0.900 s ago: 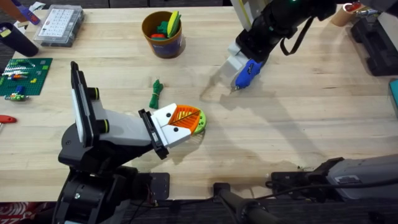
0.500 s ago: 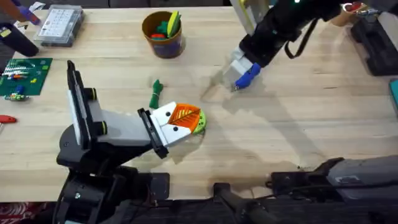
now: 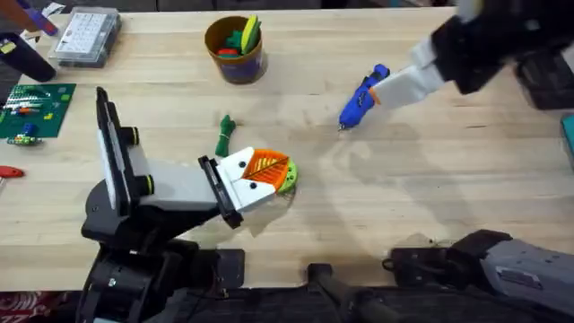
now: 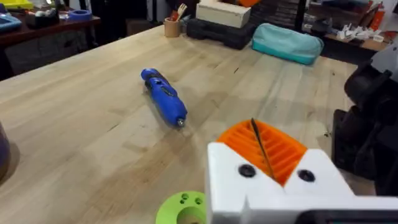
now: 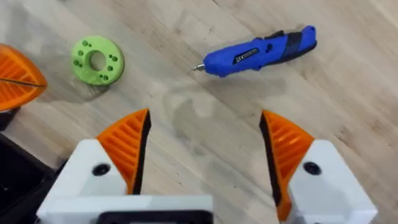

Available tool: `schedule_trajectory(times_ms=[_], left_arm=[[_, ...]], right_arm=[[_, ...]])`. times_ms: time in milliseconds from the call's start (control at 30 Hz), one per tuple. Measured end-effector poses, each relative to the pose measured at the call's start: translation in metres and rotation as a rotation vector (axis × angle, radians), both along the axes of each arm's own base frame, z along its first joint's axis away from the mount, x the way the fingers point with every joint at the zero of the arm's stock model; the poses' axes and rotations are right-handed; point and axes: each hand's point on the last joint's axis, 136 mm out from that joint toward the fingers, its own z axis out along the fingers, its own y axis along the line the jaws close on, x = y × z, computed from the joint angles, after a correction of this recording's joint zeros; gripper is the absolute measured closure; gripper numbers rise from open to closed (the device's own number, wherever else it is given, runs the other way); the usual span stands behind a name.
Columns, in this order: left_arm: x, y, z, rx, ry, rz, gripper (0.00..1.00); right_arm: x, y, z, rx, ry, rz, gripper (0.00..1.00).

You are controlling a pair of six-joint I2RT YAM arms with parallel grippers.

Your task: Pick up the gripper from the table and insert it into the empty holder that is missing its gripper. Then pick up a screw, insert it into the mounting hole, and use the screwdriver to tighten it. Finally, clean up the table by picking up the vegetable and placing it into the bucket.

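We find the right gripper (image 5: 202, 155) wide open and empty, raised above the screwdriver (image 3: 361, 96), which lies on the table (image 3: 430, 179). The left gripper (image 3: 269, 170) is closed, empty, angled low beside the vegetable (image 3: 223, 135).

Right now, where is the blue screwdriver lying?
In the overhead view the screwdriver lies flat on the table, right of centre, released, right of the bucket.
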Motion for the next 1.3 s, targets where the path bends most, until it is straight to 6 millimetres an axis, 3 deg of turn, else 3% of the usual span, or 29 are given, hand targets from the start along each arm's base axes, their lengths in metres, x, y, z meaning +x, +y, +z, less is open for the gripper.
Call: schedule_trajectory(times_ms=[133, 333, 400, 533, 567, 600, 867, 1067, 1133, 1300], left_arm=[[0.000, 0.000, 0.001, 0.000, -0.004, 0.001, 0.996], [0.004, 0.001, 0.012, -0.010, -0.070, 0.018, 0.979], [0.005, 0.002, 0.014, -0.011, -0.082, 0.027, 0.782], [0.007, 0.003, 0.014, -0.010, -0.078, 0.042, 0.154], [0.007, 0.003, 0.014, -0.012, -0.074, 0.043, 0.051], [0.007, 0.004, 0.014, -0.012, -0.073, 0.044, 0.024], [0.014, 0.008, 0.011, -0.030, -0.019, 0.094, 0.015], [0.034, 0.036, -0.008, -0.001, 0.168, 0.322, 0.014], [0.033, 0.047, -0.001, 0.021, 0.204, 0.395, 0.015], [0.026, 0.074, 0.041, 0.065, 0.242, 0.562, 0.014]], right_arm=[[-0.010, -0.014, 0.010, 0.035, -0.036, -0.044, 0.027], [-0.032, -0.028, 0.001, 0.125, -0.097, -0.085, 0.027], [-0.039, -0.031, -0.006, 0.142, -0.102, -0.095, 0.027], [-0.050, -0.037, -0.023, 0.147, -0.073, -0.113, 0.027], [-0.051, -0.037, -0.026, 0.146, -0.066, -0.114, 0.027], [-0.051, -0.037, -0.027, 0.148, -0.062, -0.114, 0.027], [-0.051, -0.035, -0.027, 0.158, -0.058, -0.114, 0.027], [-0.051, -0.035, -0.027, 0.159, -0.058, -0.114, 0.027], [-0.050, -0.035, -0.026, 0.161, -0.063, -0.113, 0.027], [-0.045, -0.033, -0.023, 0.169, -0.087, -0.112, 0.027]])
